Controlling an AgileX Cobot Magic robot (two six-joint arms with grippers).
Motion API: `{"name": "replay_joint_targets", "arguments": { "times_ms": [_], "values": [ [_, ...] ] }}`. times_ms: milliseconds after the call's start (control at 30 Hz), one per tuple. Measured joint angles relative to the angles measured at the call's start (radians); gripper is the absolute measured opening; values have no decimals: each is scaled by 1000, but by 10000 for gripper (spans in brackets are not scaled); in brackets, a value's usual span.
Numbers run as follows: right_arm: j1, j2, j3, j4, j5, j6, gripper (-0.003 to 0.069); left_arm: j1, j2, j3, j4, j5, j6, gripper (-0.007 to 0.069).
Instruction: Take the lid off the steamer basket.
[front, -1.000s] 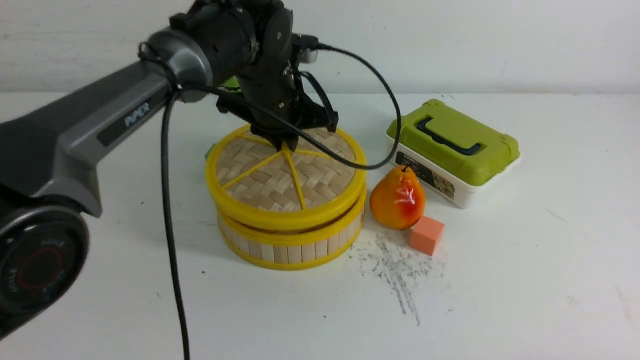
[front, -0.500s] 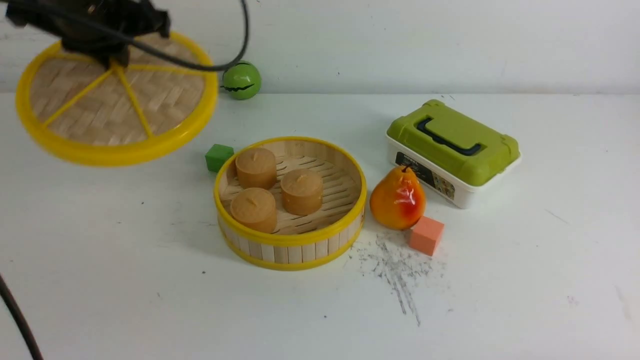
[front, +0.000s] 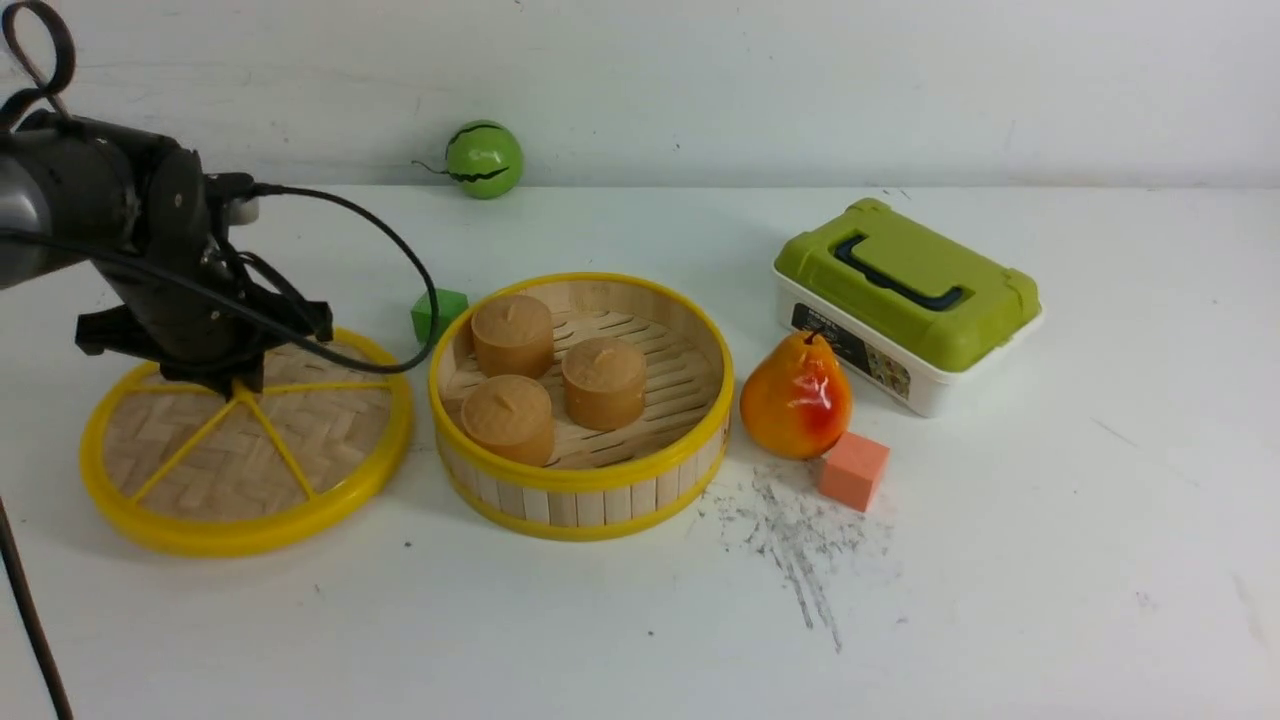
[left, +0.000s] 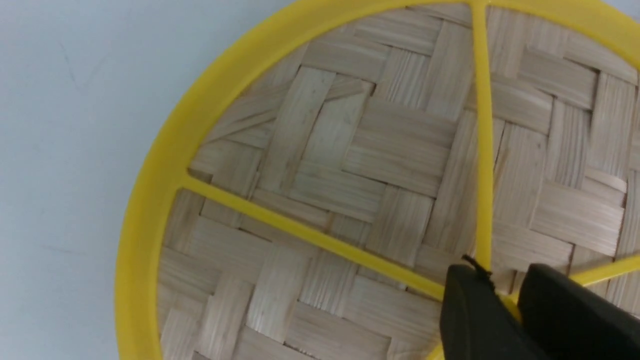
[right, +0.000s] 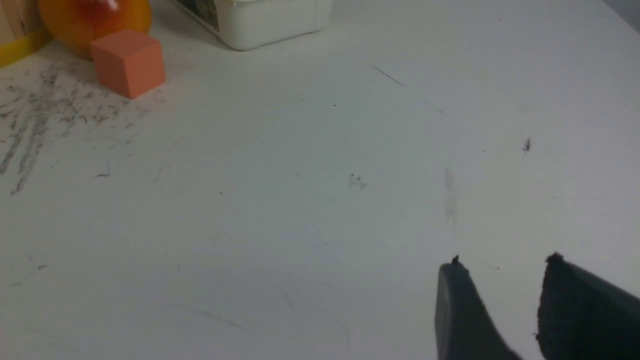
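Observation:
The lid, a woven bamboo disc with a yellow rim and spokes, lies low at the table to the left of the steamer basket. My left gripper is shut on the lid's centre knob. In the left wrist view the two black fingers pinch the yellow knob, with the lid filling the view. The basket stands open with three brown round buns inside. My right gripper is open and empty above bare table; it does not show in the front view.
A green cube sits behind the basket's left side. A green ball is at the back wall. A pear, an orange cube and a white box with a green lid stand right of the basket.
My left gripper lifted the lid off the basket, carried it up and left, then lowered it to the table beside the basket. The buns are now uncovered.

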Motion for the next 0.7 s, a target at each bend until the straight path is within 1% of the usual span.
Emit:
{"name": "replay_joint_targets", "arguments": {
  "times_ms": [33, 67, 133, 167, 200, 233, 267, 300, 333, 367, 400, 433, 500, 533, 567, 600, 633, 700],
  "values": [
    [0, 0, 0, 0, 0, 0, 239, 0, 1, 0, -1, -2, 0, 121],
    [0, 0, 0, 0, 0, 0, 239, 0, 2, 0, -6, -2, -1, 158],
    [0, 0, 0, 0, 0, 0, 239, 0, 2, 0, -6, -3, -1, 200],
    [0, 0, 0, 0, 0, 0, 239, 0, 2, -2, -7, -4, -1, 255],
    [0, 0, 0, 0, 0, 0, 239, 0, 2, -6, -12, 0, -2, 293],
    [0, 0, 0, 0, 0, 0, 239, 0, 2, -8, -14, 4, -2, 307],
    [0, 0, 0, 0, 0, 0, 239, 0, 0, -13, -23, 20, -3, 342],
    [0, 0, 0, 0, 0, 0, 239, 0, -12, -14, -42, 32, -3, 355],
    [0, 0, 0, 0, 0, 0, 239, 0, -28, -14, -53, 44, 1, 349],
    [0, 0, 0, 0, 0, 0, 239, 0, -47, -14, -64, 51, 8, 335],
    [0, 0, 0, 0, 0, 0, 239, 0, -79, -14, -77, 56, 19, 303],
    [0, 0, 0, 0, 0, 0, 239, 0, -86, -14, -84, 57, 24, 296],
    [0, 0, 0, 0, 0, 0, 239, 0, -222, -14, -133, 57, 73, 153],
    [0, 0, 0, 0, 0, 0, 239, 0, -282, -14, -151, 54, 92, 94],
    [0, 0, 0, 0, 0, 0, 239, 0, -282, -14, -153, 52, 96, 94],
    [0, 0, 0, 0, 0, 0, 239, 0, -392, -14, -175, 37, 124, 4],
    [0, 0, 0, 0, 0, 0, 239, 0, -404, -14, -177, 37, 124, -3],
    [0, 0, 0, 0, 0, 0, 239, 0, -560, 1, -190, 9, 143, -13]
  ]
}}
